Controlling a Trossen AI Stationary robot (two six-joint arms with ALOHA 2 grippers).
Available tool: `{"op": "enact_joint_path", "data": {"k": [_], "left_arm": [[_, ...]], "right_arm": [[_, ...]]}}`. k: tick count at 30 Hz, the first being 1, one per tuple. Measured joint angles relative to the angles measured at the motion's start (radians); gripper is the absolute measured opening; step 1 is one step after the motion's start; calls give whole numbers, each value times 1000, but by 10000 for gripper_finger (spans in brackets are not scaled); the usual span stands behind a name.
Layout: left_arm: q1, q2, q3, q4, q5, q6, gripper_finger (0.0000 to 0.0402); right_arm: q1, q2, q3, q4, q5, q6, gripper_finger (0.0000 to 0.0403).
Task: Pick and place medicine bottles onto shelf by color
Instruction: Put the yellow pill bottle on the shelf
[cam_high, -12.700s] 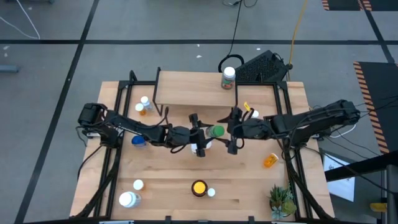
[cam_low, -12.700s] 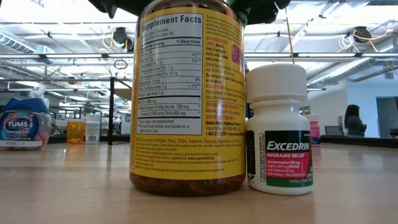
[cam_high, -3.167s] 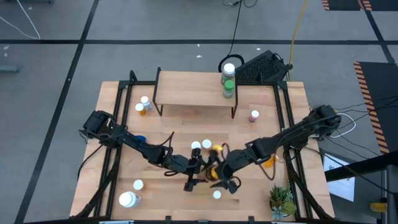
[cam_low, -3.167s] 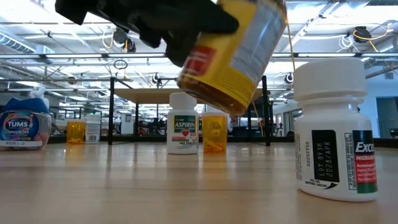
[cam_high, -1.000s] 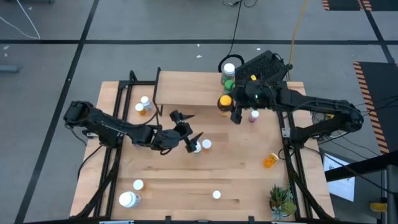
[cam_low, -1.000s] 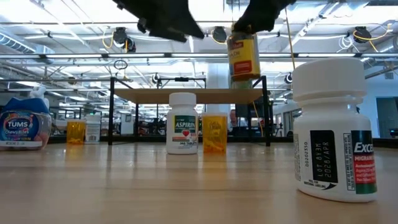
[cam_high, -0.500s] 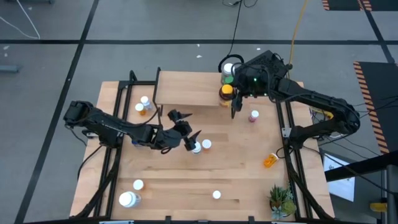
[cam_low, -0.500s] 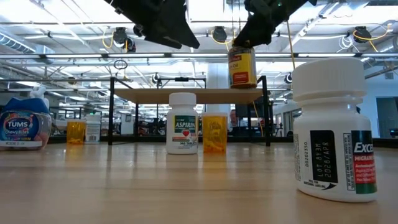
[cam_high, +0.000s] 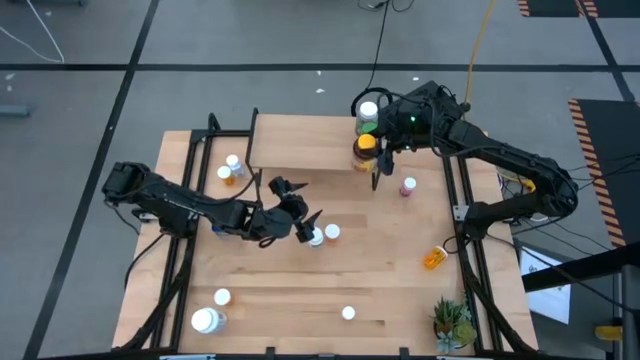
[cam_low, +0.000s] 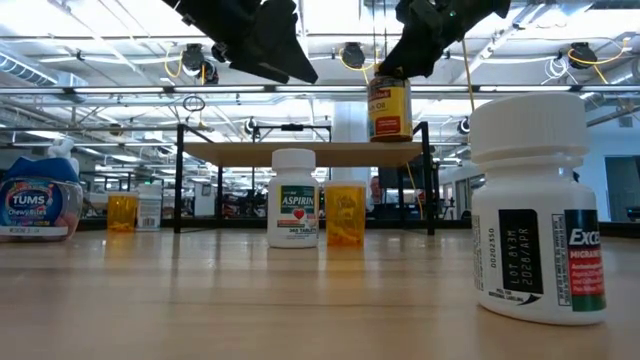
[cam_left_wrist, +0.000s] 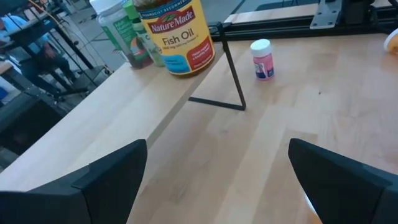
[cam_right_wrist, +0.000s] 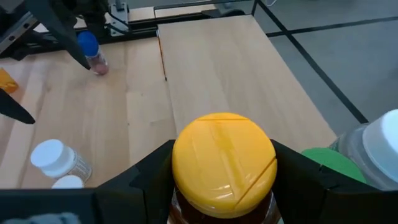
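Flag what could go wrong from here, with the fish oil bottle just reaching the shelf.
1. The fish oil bottle stands close to the shelf's front edge; a skewed release by the right gripper, which is shut on it, might tip it off.
2. The green-capped bottle stands right beside it, so the fingers could knock it when they open or retreat.
3. The left gripper is open over two white-capped bottles and may bump them.

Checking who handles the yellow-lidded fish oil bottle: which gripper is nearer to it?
Right. The right gripper clasps the fish oil bottle on the shelf; the left gripper hovers open mid-table.
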Motion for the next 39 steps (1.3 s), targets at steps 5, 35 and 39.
{"op": "enact_joint_path", "data": {"k": [5, 35, 39], "left_arm": [[8, 0, 0, -3, 0, -9, 394], [8, 0, 0, -4, 0, -7, 394], [8, 0, 0, -4, 0, -7, 394]], "right_arm": [[-19, 4, 0, 2, -28, -19, 210], [-68, 6, -1, -3, -62, -47, 228], [-68, 6, -2, -8, -73, -33, 228]]}}
